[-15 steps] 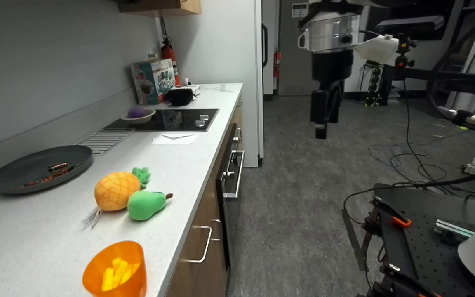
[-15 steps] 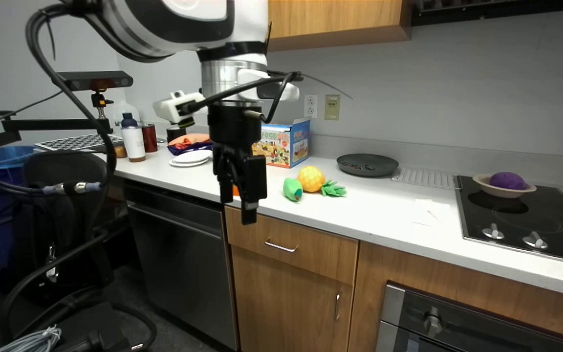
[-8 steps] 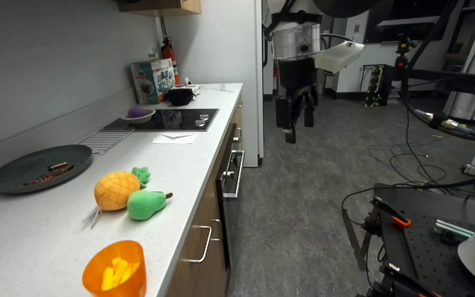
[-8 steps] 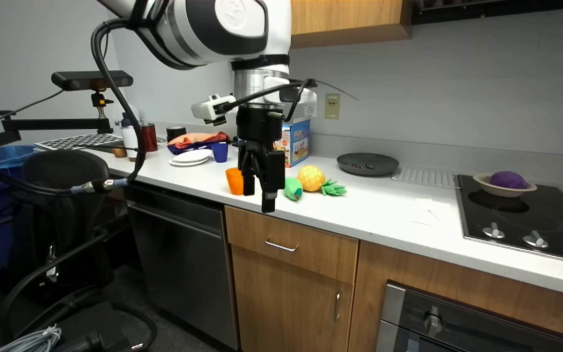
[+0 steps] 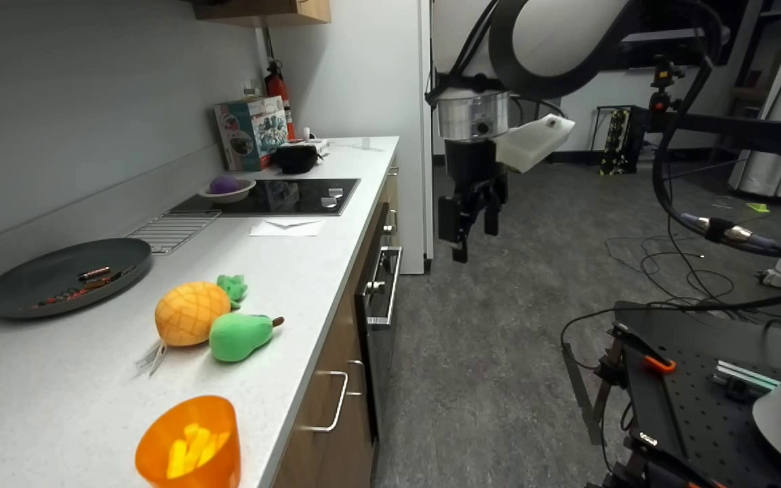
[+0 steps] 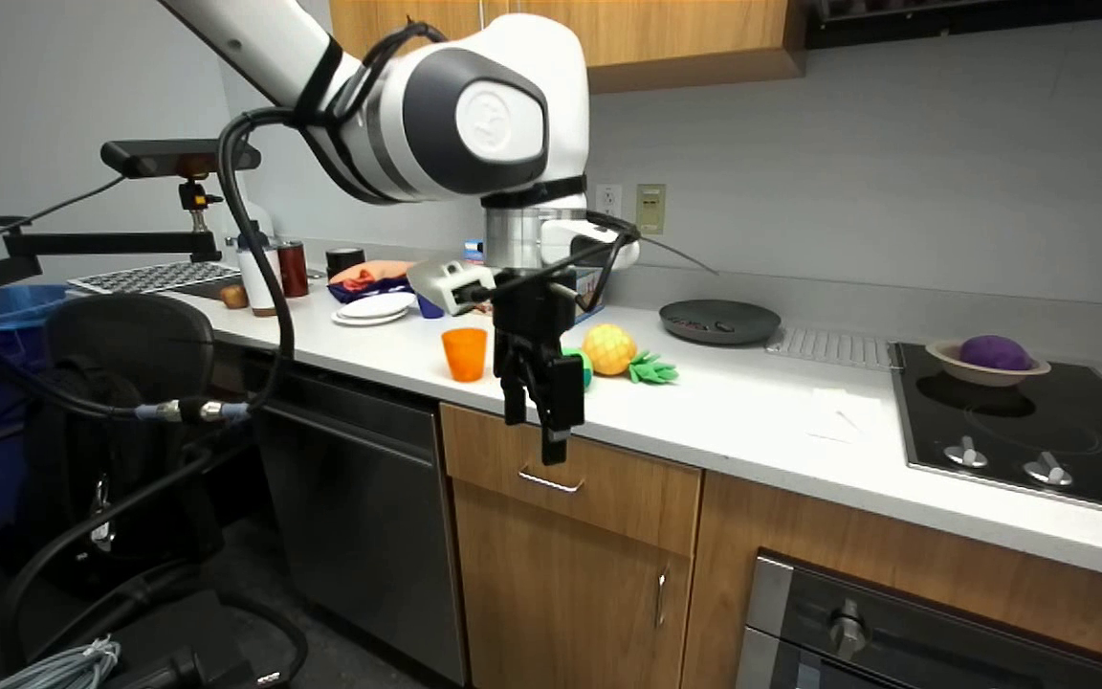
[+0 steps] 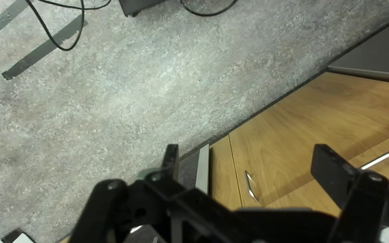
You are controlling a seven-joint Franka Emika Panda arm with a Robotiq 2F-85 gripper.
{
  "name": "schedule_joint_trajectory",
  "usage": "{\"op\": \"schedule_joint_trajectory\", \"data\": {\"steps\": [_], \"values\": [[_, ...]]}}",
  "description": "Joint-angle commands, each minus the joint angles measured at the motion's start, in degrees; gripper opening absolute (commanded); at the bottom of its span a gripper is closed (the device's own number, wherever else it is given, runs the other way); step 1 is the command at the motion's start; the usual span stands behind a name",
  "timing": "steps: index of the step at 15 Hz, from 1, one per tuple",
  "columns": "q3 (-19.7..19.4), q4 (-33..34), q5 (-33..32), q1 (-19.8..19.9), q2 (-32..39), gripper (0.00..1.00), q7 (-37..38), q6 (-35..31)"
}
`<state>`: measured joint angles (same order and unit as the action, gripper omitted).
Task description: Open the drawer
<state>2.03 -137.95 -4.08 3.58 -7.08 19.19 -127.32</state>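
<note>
Along a white kitchen counter (image 6: 733, 402), a robot arm (image 6: 474, 124) hangs its gripper (image 6: 535, 438) over the mottled gray floor (image 5: 485, 379), its two fingers (image 7: 331, 175) spread wide with nothing between them. Facing it, apart from the fingers, the wood-fronted drawer (image 6: 608, 488) sits flush beneath the counter, its silver handle (image 6: 551, 481) horizontal, with a cupboard door (image 6: 561, 584) below and a dark dishwasher (image 6: 350, 526) alongside. On the counter, an orange cup (image 6: 465, 354) of yellow sticks (image 5: 195, 449) stands near a toy pear (image 5: 238, 337) and a toy pineapple (image 5: 190, 315), which lie side by side. Farther along are a dark gray plate (image 5: 31, 274) bearing small items (image 5: 95, 273) too blurred to name, a wire rack (image 5: 173, 232), white paper (image 5: 289, 229) and a black cooktop (image 6: 1087, 402), where a bowl (image 6: 981, 379) holds a round purple thing (image 6: 994, 352). Toward one end, a box (image 5: 248, 135) stands upright beside a red fire extinguisher (image 5: 276, 88); toward the other, white plates (image 6: 374, 304) lie stacked near a bottle (image 6: 250, 277). A pale gray wall (image 6: 943, 191) rises behind, with a wood cabinet (image 6: 685, 38) mounted high above the counter. Black cables (image 7: 65, 50) loop across the floor, near a low black table (image 5: 695, 410).
</note>
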Motion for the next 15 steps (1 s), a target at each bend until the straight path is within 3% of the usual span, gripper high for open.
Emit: {"op": "schedule_joint_trajectory", "data": {"steps": [1,8,13,14,15], "values": [[-1.6,1.5,1.1,-0.3,7.4,1.00,-1.4,-9.5],[-0.5,8.1,8.3,-2.6,21.8,1.00,-2.6,-23.1],[2.7,8.7,16.5,-3.4,25.8,1.00,-4.8,-26.4],[0.5,7.5,13.4,-4.5,24.2,1.00,-2.7,-25.4],[1.0,7.6,14.5,-4.5,24.8,1.00,-3.2,-25.6]]}}
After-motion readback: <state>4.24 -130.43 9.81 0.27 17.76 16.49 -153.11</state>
